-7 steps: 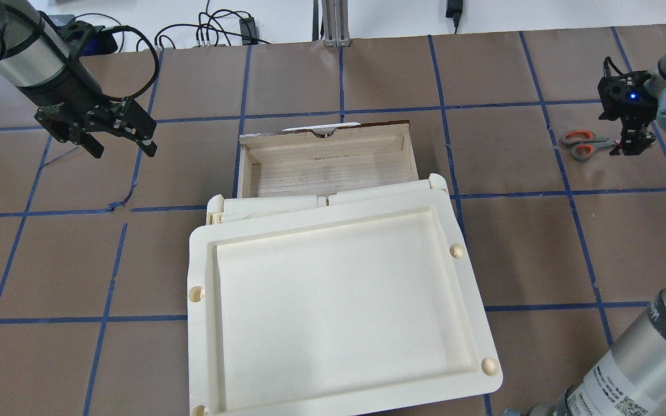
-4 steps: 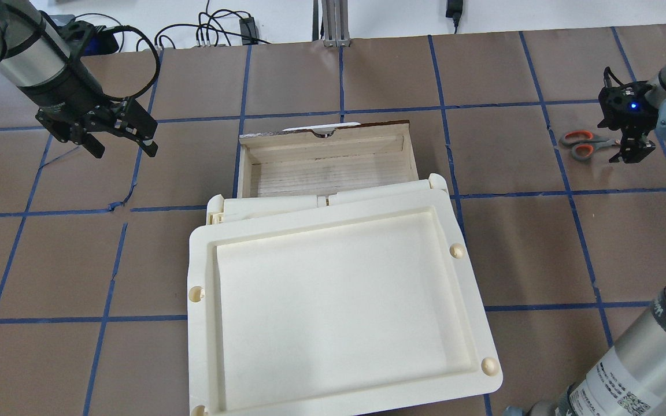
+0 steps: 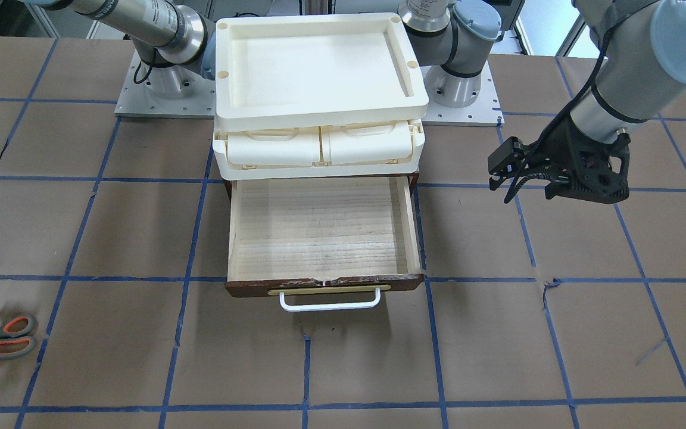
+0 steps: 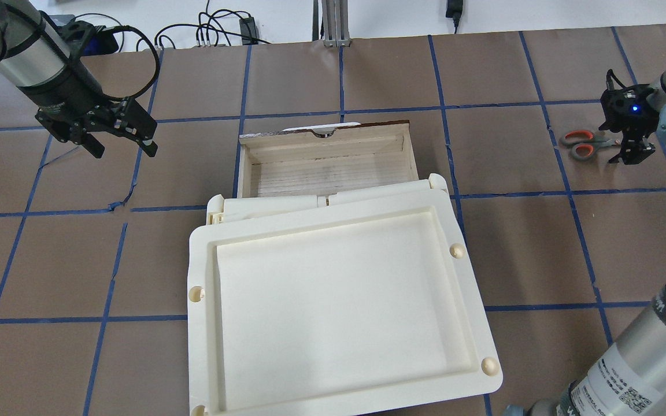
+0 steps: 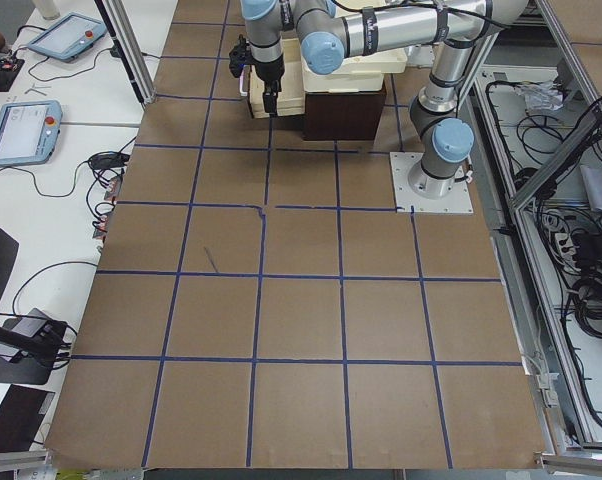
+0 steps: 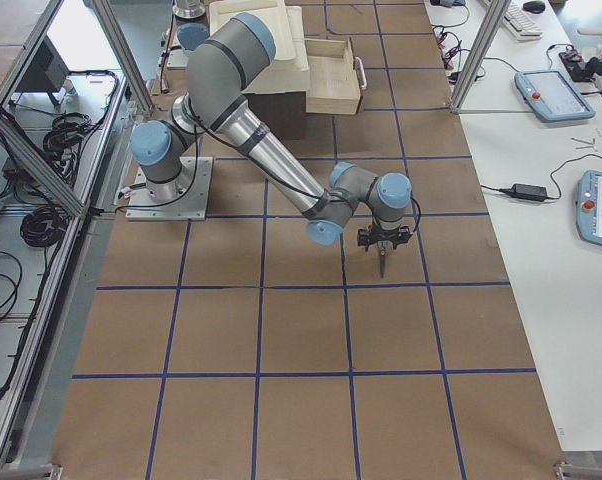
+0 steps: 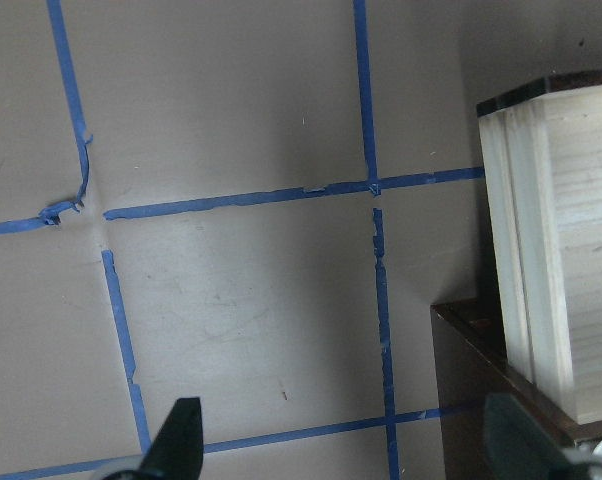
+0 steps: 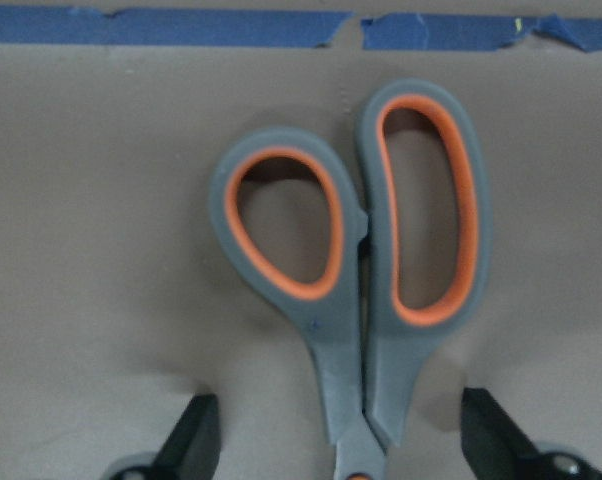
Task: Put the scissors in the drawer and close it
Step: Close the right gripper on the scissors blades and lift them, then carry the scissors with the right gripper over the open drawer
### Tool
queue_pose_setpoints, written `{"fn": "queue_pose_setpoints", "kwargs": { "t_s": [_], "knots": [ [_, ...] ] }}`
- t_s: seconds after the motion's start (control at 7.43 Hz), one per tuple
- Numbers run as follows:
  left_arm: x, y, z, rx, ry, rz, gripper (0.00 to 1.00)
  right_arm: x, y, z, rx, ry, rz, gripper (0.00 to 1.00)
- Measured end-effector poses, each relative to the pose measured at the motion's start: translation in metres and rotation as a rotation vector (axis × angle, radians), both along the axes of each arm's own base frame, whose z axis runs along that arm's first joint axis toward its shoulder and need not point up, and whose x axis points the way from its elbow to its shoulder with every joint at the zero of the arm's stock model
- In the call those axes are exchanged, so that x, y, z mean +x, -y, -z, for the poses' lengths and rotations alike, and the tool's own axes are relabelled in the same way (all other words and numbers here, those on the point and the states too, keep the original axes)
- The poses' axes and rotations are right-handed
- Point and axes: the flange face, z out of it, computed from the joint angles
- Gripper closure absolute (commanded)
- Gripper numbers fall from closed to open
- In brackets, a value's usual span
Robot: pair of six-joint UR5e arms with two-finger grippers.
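The scissors (image 4: 583,144) lie flat on the table at the far right, with grey handles lined orange (image 8: 361,290); they also show in the front-facing view (image 3: 6,336). My right gripper (image 4: 633,153) is open and low over them, one finger on each side of the shank just below the handles (image 8: 341,455). The drawer (image 4: 327,147) stands pulled open and empty, with a pale wood floor (image 3: 319,226) and a white loop handle (image 3: 328,301). My left gripper (image 4: 124,151) is open and empty, above the table to the left of the drawer (image 7: 551,250).
The cream plastic tray unit (image 4: 339,300) sits on top of the brown cabinet behind the drawer (image 3: 319,65). The brown paper table top is marked with a blue tape grid. Cables lie along the far edge (image 4: 217,29).
My right gripper has come down a little closer over the scissors. The left arm, the drawer and the scissors have not moved.
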Motion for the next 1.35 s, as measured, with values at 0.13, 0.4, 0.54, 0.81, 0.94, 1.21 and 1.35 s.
{"fn": "queue_pose_setpoints", "kwargs": {
  "t_s": [0.13, 0.4, 0.54, 0.81, 0.94, 1.21, 1.35],
  "knots": [
    [0.000, 0.000, 0.000, 0.000, 0.000, 0.001, 0.00, 0.000, 0.000, 0.000, -0.002, -0.001, 0.001, 0.41],
    [-0.001, 0.000, 0.000, 0.000, -0.001, 0.003, 0.00, -0.001, 0.001, -0.001, -0.004, -0.002, 0.010, 0.66],
    [-0.001, 0.000, 0.001, 0.002, -0.001, 0.003, 0.00, -0.001, 0.001, -0.003, -0.004, -0.003, 0.025, 0.85],
    [0.001, 0.000, 0.001, 0.003, -0.001, 0.002, 0.00, -0.002, 0.002, -0.010, -0.010, -0.011, 0.067, 0.95],
    [0.002, 0.000, 0.001, 0.003, 0.000, 0.006, 0.00, -0.001, 0.003, -0.020, -0.023, -0.016, 0.089, 0.96],
    [0.004, 0.000, 0.001, -0.001, -0.001, 0.017, 0.00, 0.018, 0.007, -0.068, -0.080, -0.032, 0.135, 0.98],
    [0.004, 0.000, 0.000, -0.003, -0.002, 0.023, 0.00, 0.042, 0.010, -0.096, -0.112, -0.038, 0.143, 0.99]
  ]
}}
